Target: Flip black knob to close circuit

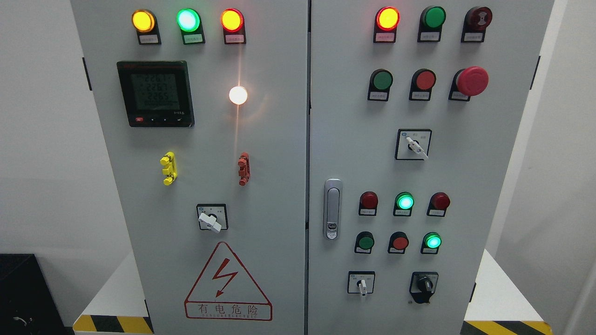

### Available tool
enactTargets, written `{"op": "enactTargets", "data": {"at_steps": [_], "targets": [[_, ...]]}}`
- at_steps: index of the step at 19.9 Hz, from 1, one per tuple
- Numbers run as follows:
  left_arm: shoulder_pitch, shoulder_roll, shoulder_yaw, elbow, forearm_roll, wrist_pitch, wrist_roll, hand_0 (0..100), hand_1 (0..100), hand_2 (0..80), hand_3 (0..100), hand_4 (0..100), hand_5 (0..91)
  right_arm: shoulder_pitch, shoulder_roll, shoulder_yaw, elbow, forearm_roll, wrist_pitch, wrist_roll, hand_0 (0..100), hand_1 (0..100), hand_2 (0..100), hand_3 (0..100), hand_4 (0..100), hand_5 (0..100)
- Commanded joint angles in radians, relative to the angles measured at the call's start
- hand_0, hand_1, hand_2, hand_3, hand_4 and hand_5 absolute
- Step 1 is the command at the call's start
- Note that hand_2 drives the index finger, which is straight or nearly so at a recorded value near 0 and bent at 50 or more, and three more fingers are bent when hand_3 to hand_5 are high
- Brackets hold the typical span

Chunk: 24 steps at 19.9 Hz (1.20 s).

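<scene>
Neither hand shows in the head view, so can't tell how open they are or what they hold.

Black knob (424, 283) sits at the bottom right of the right cabinet door (503, 153), on a black-edged grey plate, handle roughly upright. Nothing touches it. Just left of it, a white selector switch (362, 284) on a square plate, lever pointing down.

Above those: two rows of three round buttons. Upper row middle lamp (405, 201) lit green, lower row right lamp (433, 241) lit green, the others dark red or green. Door latch (332, 209) is on the door's left edge, beside the seam.

Higher up: another white switch (414, 145), a red mushroom stop button (471, 81), and a lit red lamp (387, 18) at the top.

Left door (279, 186): meter display (155, 93) lit, three lamps lit along the top, a bright white lamp (238, 95), yellow and red clips, a white switch (210, 218), and a red shock warning triangle (228, 284) at the bottom.
</scene>
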Motion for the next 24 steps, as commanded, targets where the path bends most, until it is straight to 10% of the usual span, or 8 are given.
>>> {"op": "enactTargets", "data": {"at_steps": [1, 15, 24], "targets": [[0.023, 0.0, 0.0, -0.029, 0.0, 0.001, 0.0, 12, 56, 0.0, 0, 0, 0.0, 0.005, 0.001, -0.039, -0.332, 0.002, 0.001, -0.011, 0, 4, 1, 14, 12, 7], [0.023, 0.0, 0.0, -0.029, 0.0, 0.001, 0.0, 12, 56, 0.0, 0, 0, 0.0, 0.026, 0.001, -0.035, -0.622, 0.277, -0.002, -0.129, 0, 3, 29, 50, 45, 41], [0.023, 0.0, 0.0, -0.029, 0.0, 0.001, 0.0, 12, 56, 0.0, 0, 0, 0.0, 0.025, 0.001, -0.037, -0.759, 0.536, 0.002, -0.283, 0, 5, 43, 66, 62, 64]]}}
